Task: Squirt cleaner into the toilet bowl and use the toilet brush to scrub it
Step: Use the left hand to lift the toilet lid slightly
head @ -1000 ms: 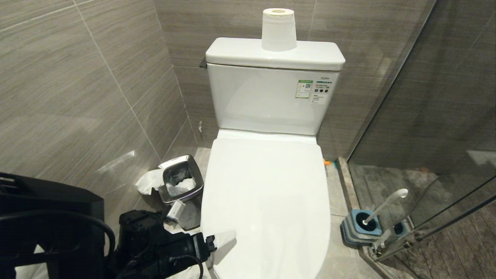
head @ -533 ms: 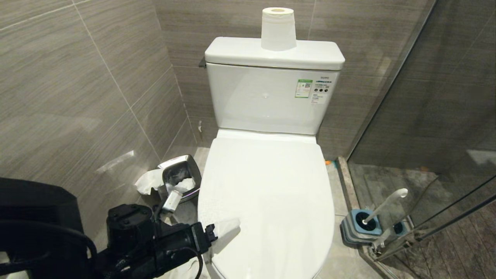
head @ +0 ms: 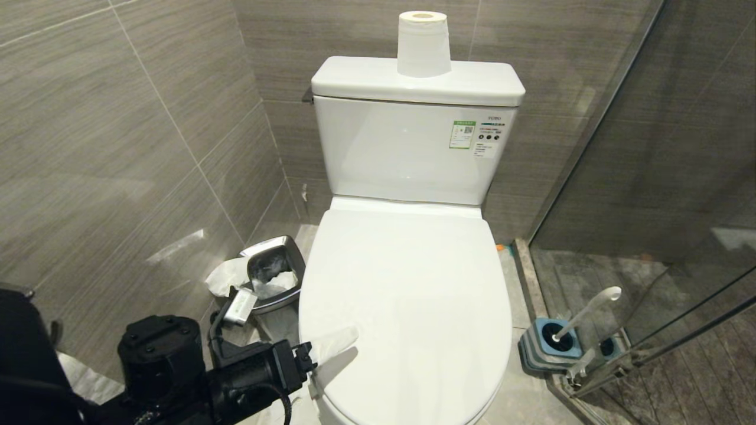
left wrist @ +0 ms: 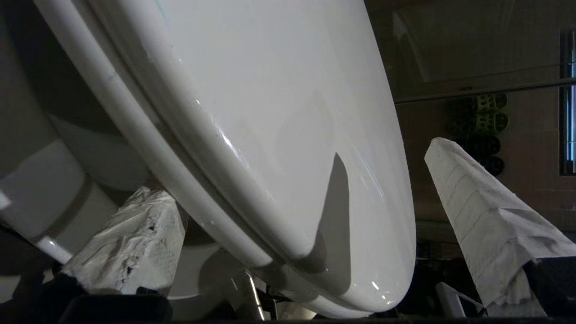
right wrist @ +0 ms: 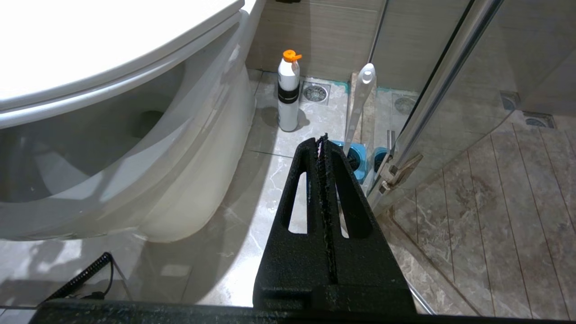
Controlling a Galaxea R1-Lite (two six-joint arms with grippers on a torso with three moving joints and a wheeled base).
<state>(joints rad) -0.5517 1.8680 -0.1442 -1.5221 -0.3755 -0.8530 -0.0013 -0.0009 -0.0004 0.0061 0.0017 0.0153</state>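
The toilet lid [head: 407, 295] is partly raised off the bowl, glossy, rigid and probably slippery, best hooked under its front-left rim where the left pincer [head: 322, 354] straddles it released; the right pincer [right wrist: 323, 140] is clenched empty.

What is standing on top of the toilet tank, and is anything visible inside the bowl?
A roll of toilet paper stands upright on the tank lid. The toilet lid and seat are partly raised off the bowl, so part of the dark inside can be seen.

The toilet bowl [head: 407, 307] has its lid partly raised; cleaner [right wrist: 288, 92] stands upright near the toilet brush [right wrist: 360, 101], apparently in its holder.
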